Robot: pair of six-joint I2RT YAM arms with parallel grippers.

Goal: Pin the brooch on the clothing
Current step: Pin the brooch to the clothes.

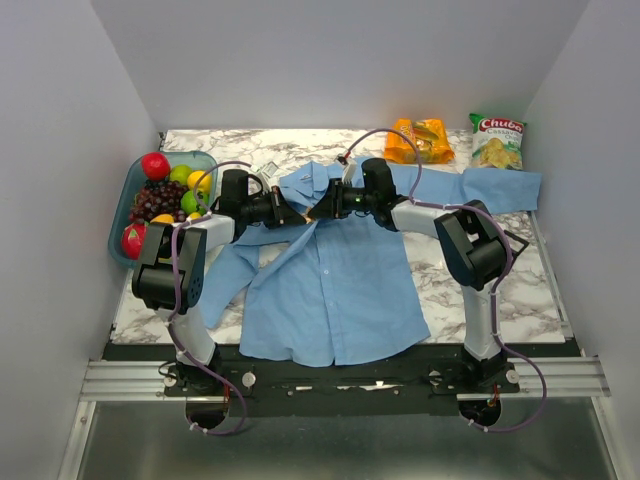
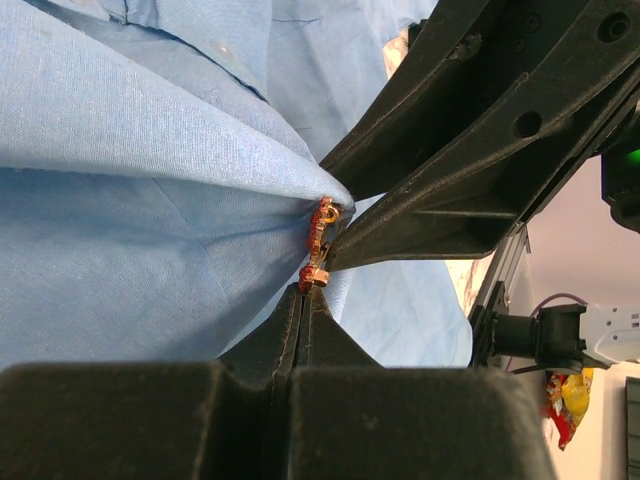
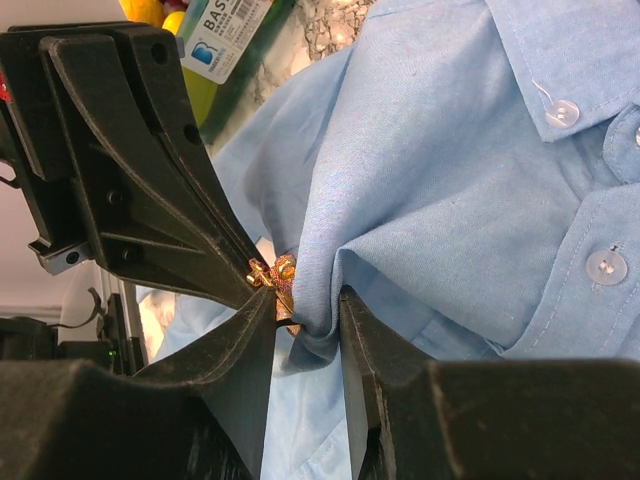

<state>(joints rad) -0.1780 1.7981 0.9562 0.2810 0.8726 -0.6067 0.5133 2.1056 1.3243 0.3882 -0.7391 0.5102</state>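
Jaws of the left gripper (image 2: pixel 305 292) are pressed together down to a thin seam. Their tips nip the lower end of the brooch (image 2: pixel 320 245), a tiny orange-red and gold piece standing on edge against a raised fold of the shirt (image 1: pixel 340 290). The right gripper (image 3: pixel 310 312) comes at it from the opposite side. Its jaws stand only narrowly apart, with that bunched fold of light blue cloth squeezed between them, and the brooch sits right at the tip of one of them. In the overhead view both arms reach inward and their tips meet over the shirt's upper front, just below the collar (image 3: pixel 560 45) and beside the row of buttons (image 3: pixel 607 266). Whether the pin has gone through the cloth cannot be told. The shirt lies spread front-up on the marbled tabletop (image 1: pixel 545 270), sleeves out to either side. A bowl of fruit (image 1: pixel 120 210) sits at the far left, and two snack bags (image 1: pixel 420 140) lie along the far edge.
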